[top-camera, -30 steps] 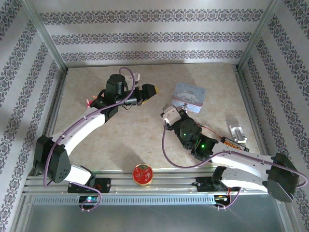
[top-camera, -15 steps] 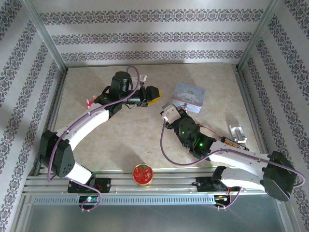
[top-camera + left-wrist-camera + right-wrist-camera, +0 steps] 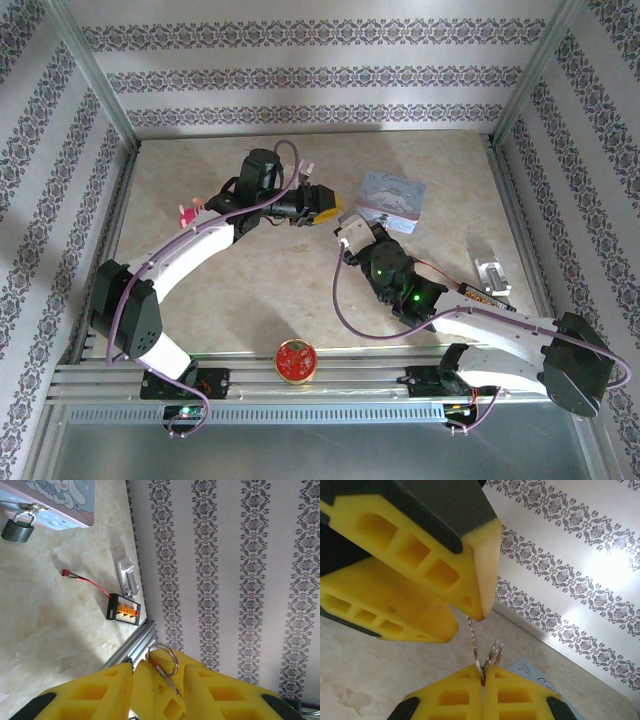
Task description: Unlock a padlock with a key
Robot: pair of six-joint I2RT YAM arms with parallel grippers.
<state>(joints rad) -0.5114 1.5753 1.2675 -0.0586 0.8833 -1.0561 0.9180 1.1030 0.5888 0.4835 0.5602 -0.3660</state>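
The key point(image 3: 475, 645) stands blade up with its ring point(image 3: 492, 655) beside it, and my right gripper point(image 3: 482, 672) is shut on its head. My left gripper point(image 3: 325, 203) has come up against the right gripper point(image 3: 345, 228) above the table's middle. Its yellow fingers point(image 3: 100, 692) stand partly apart on either side of the right fingertips and the key point(image 3: 168, 680). The blade's tip reaches one left finger point(image 3: 480, 605). The dark padlock point(image 3: 17, 529) hangs shut on the hasp of a pale blue tin box point(image 3: 55, 500) point(image 3: 392, 198), which lies behind the grippers.
A small orange-and-black board point(image 3: 124, 611) with a red wire and a silver latch point(image 3: 129, 576) lie by the right frame rail. A red round tin point(image 3: 296, 361) sits at the near edge. A small pink item point(image 3: 186, 212) lies at the left.
The left arm has swung right until its gripper meets the right gripper, and its jaws have narrowed around the key. The right gripper has kept hold of the key, shifting only slightly.
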